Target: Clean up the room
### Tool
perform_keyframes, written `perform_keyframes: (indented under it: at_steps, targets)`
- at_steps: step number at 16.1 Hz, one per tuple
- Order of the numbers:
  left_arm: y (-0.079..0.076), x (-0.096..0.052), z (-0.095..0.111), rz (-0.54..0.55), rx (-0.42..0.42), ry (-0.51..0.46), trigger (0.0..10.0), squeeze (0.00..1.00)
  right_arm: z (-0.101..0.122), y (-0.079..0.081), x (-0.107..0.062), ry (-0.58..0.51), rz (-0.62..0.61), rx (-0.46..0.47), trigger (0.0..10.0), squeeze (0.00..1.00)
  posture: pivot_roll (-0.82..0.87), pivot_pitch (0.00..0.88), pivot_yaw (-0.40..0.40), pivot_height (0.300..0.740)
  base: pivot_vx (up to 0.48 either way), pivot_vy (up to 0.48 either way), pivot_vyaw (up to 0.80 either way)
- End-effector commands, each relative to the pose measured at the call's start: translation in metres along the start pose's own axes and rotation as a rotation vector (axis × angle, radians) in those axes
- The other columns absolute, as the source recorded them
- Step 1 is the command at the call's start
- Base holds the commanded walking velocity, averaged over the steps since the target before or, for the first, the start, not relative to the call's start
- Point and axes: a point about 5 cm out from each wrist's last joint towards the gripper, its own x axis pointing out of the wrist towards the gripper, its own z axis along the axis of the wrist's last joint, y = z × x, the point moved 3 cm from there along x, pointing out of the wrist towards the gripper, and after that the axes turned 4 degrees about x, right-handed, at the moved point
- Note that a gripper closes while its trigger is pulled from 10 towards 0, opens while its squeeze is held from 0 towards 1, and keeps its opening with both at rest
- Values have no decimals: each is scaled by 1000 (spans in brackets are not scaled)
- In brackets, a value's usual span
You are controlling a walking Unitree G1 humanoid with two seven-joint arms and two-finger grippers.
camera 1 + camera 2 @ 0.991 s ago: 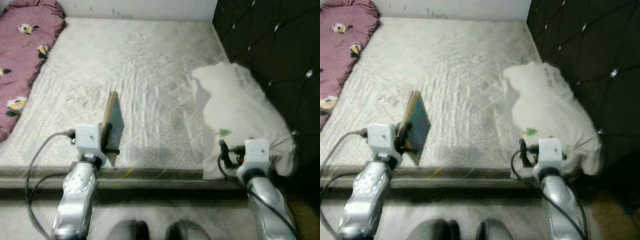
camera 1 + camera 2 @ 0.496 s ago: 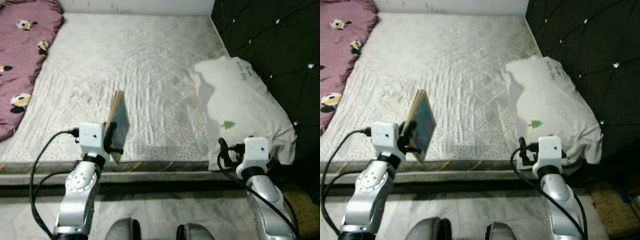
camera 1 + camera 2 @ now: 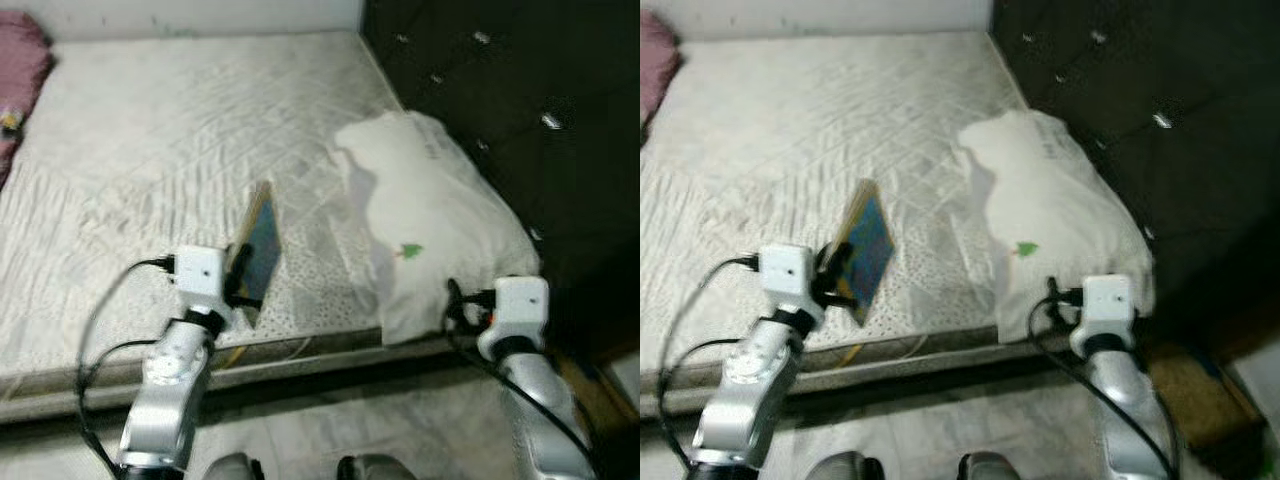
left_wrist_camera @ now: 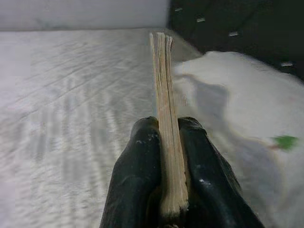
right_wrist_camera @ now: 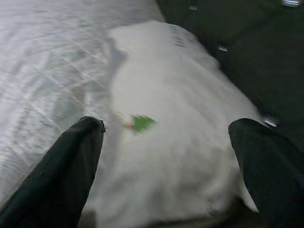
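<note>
A: What is the left gripper [image 4: 167, 166] doing?

B: Its two black fingers [image 4: 135, 175] are clamped on the lower edge of a thin book [image 3: 262, 245], one on each face. The book stands on edge with its blue cover tilted, raised above the near edge of the bed.

A: And the right gripper [image 5: 166, 156]?

B: Spread wide and holding nothing. It sits at the near end of the white pillow [image 3: 1050, 215], which bears a small green tree print [image 5: 142, 123].

A: Where does all this lie?

B: On a mattress [image 3: 150, 130] with a pale quilted cover. The pillow rests along its right side against a dark tufted headboard [image 3: 1140, 100]. A pink blanket [image 3: 18, 70] shows at the far left corner.
</note>
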Motion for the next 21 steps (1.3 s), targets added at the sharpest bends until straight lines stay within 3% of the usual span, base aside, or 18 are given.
perform_keyframes:
  at_steps: [1, 4, 12, 16, 21]
  targets:
    - [3, -1, 11, 8, 8, -48, 10000, 0, -1, -2, -1, 6, 0, -6, 10000, 0, -51, 96, -7, 740, 330, 0, 0]
    - [2, 0, 11, 8, 10, -48, 10000, 0, -1, -1, -1, 4, 2, -7, 10000, 0, -51, 96, -7, 740, 329, 0, 0]
    - [3, 0, 6, 42, 21, -23, 10000, 0, -1, -1, 1, 5, 7, -9, 10000, 0, -43, 85, -13, 740, 0, 0, 0]
    - [-4, -4, -8, -24, -37, 41, 10000, 0, -3, -2, 0, 11, 5, -10, 10000, 0, -43, 89, -13, 740, 0, 0, -800]
    - [-1, -4, -3, 24, -6, 29, 10000, 0, -2, -3, -4, 6, 5, -4, 10000, 0, -46, 105, -12, 740, 0, 0, -444]
